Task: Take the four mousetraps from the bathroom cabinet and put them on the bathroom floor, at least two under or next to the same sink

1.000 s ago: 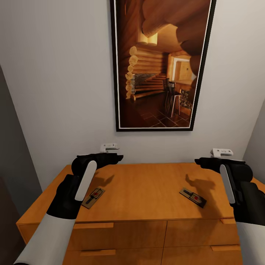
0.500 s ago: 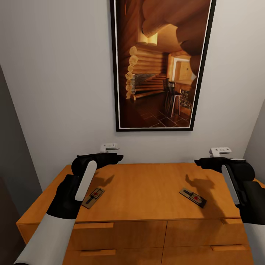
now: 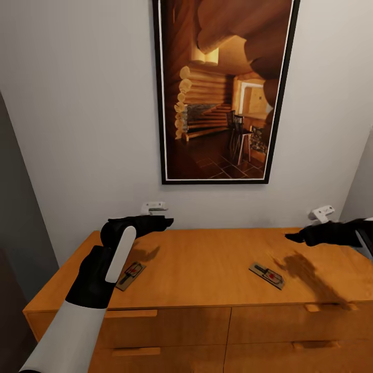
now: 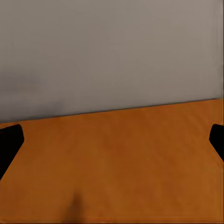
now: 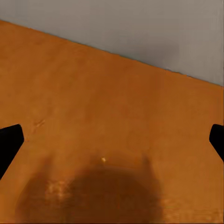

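Two mousetraps lie flat on top of the orange-brown cabinet (image 3: 207, 256): one mousetrap (image 3: 130, 274) near the left front, another mousetrap (image 3: 267, 275) right of centre. My left gripper (image 3: 165, 223) hovers over the cabinet's back left, behind and above the left trap. Over the back right, beyond the right trap, my right gripper (image 3: 291, 237) reaches in from the frame edge. Both wrist views look down on bare cabinet top (image 4: 112, 163) (image 5: 93, 107) and grey wall. In each the black fingertips (image 4: 9, 140) (image 5: 9, 142) stand far apart with nothing between them, so both grippers are open.
A large framed picture (image 3: 223, 93) hangs on the grey wall behind the cabinet. Two small white mounts sit on my grippers. Drawer fronts with bar handles (image 3: 130, 313) face me. A dark panel (image 3: 20, 248) borders the left side.
My right arm has swung right, toward the frame's edge, with its forearm now mostly out of frame. The head camera shifted slightly. The left arm and both traps stayed put.
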